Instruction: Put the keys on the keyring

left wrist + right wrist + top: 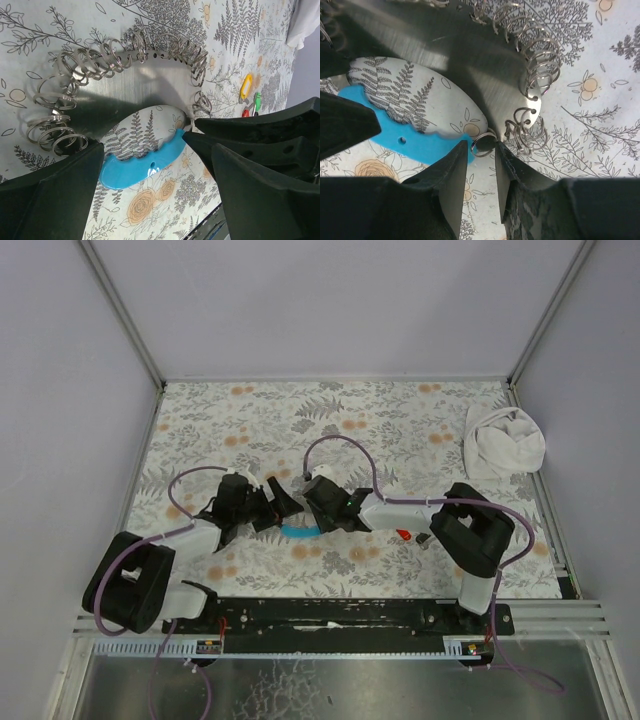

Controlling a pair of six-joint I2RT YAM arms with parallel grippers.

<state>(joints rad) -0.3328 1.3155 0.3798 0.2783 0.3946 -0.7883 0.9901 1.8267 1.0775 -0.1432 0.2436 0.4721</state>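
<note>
The keyring is a wide hoop: a grey metal crescent [125, 92] edged with several small split rings, and a light blue part [145, 161], lying on the floral mat [400, 420]. It also shows in the top view [298, 531]. My left gripper [157, 150] is wide open astride the blue part, one finger by its end. My right gripper [481, 145] has its jaws a narrow gap apart, around a small split ring [479, 149] where blue meets metal. Yellow [246, 86], green [257, 102] and red [245, 113] keys lie together to the right. The black key is beside the red one.
A white cloth bundle [503, 440] lies at the back right of the mat. The two grippers [275, 505] [312, 502] meet tip to tip at mid-mat. The red key [403, 535] sits beside the right forearm. Grey walls enclose the mat.
</note>
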